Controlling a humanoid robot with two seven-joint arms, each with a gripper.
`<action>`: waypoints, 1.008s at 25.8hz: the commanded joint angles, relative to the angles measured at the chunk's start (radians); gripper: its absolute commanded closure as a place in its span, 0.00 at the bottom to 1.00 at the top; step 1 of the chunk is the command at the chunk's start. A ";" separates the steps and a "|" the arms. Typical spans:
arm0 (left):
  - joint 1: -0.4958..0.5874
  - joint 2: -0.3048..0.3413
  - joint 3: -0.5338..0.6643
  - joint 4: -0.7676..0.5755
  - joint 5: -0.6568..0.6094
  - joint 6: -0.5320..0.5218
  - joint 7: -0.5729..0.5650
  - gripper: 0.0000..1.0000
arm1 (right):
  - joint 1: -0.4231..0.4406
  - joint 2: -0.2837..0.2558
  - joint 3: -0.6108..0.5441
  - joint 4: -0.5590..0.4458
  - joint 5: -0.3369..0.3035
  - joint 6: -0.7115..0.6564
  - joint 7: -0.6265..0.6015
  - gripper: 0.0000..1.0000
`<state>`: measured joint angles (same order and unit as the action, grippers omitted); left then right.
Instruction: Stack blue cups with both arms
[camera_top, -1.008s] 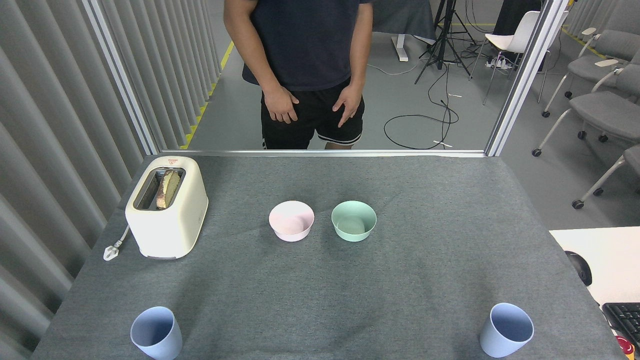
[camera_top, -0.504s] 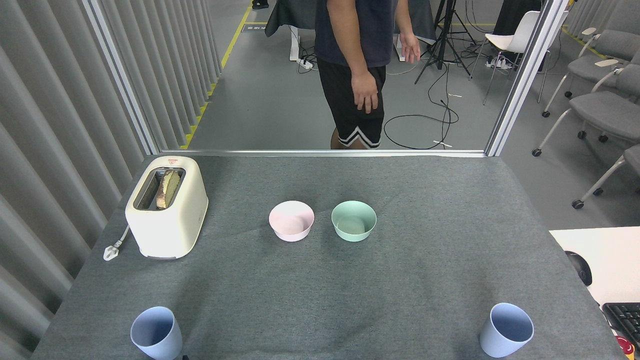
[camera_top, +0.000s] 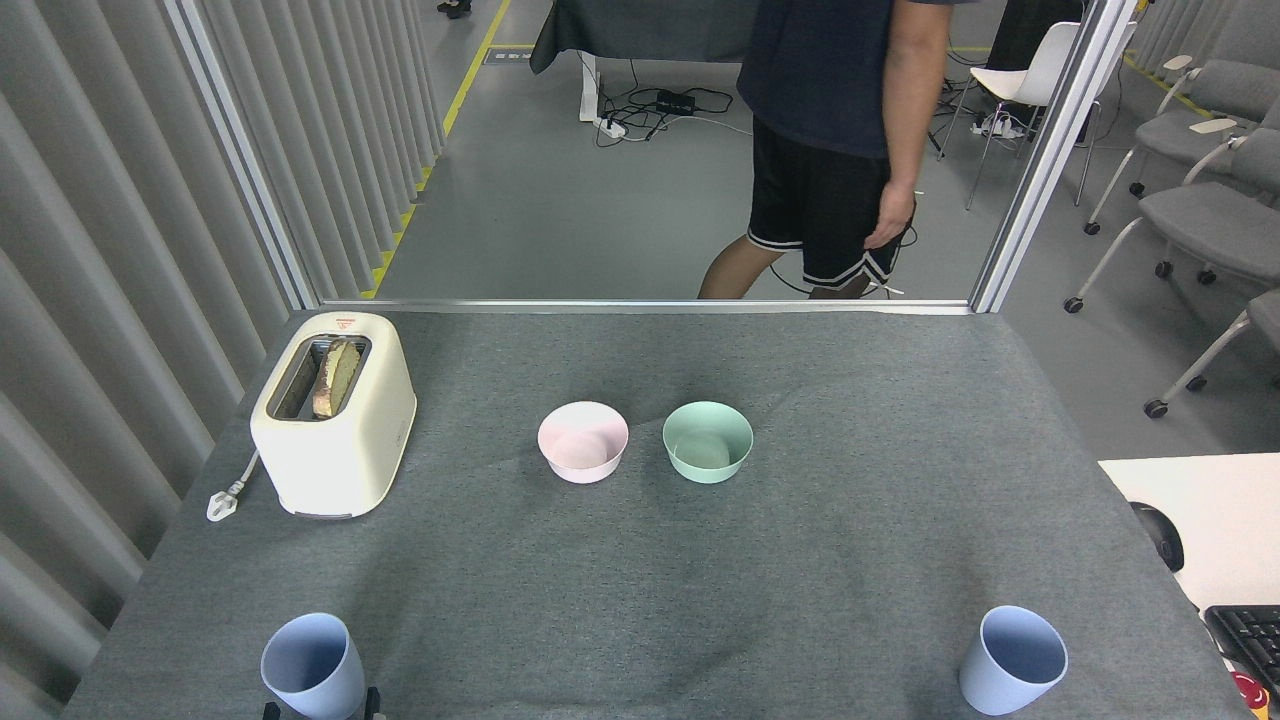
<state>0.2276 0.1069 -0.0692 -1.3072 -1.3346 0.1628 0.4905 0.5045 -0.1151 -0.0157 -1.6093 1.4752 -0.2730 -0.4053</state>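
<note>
Two pale blue cups stand upright near the table's front edge, one at the left (camera_top: 312, 665) and one at the right (camera_top: 1012, 660), far apart. Two black fingertips of my left gripper (camera_top: 320, 708) peek up at the bottom edge, one on each side of the left cup's base, so it stands open around the cup. Whether the tips touch the cup cannot be seen. My right arm and its gripper are out of view, and nothing is near the right cup.
A pink bowl (camera_top: 583, 442) and a mint-green bowl (camera_top: 707, 441) sit side by side mid-table. A cream toaster (camera_top: 333, 415) with bread stands at the back left. A person (camera_top: 830, 150) walks behind the table's far edge. A white desk (camera_top: 1215, 510) with a keyboard lies to the right.
The person has walked from behind the table's middle toward the right. Black fingertips of my left gripper have come up at the bottom edge beside the left cup. Cups and bowls have not moved.
</note>
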 joint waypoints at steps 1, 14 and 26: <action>-0.019 -0.001 0.000 0.023 0.000 0.003 0.000 0.00 | 0.000 0.000 0.000 0.000 0.000 0.000 -0.001 0.00; -0.057 0.002 0.002 0.055 0.000 0.001 0.000 0.00 | 0.002 0.002 0.002 0.005 0.002 0.000 -0.001 0.00; -0.080 0.007 0.003 0.082 0.000 0.012 0.002 0.35 | 0.000 0.000 0.023 0.005 0.004 0.001 -0.001 0.00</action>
<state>0.1494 0.1119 -0.0662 -1.2303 -1.3346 0.1756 0.4916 0.5047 -0.1141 0.0057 -1.6046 1.4785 -0.2717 -0.4084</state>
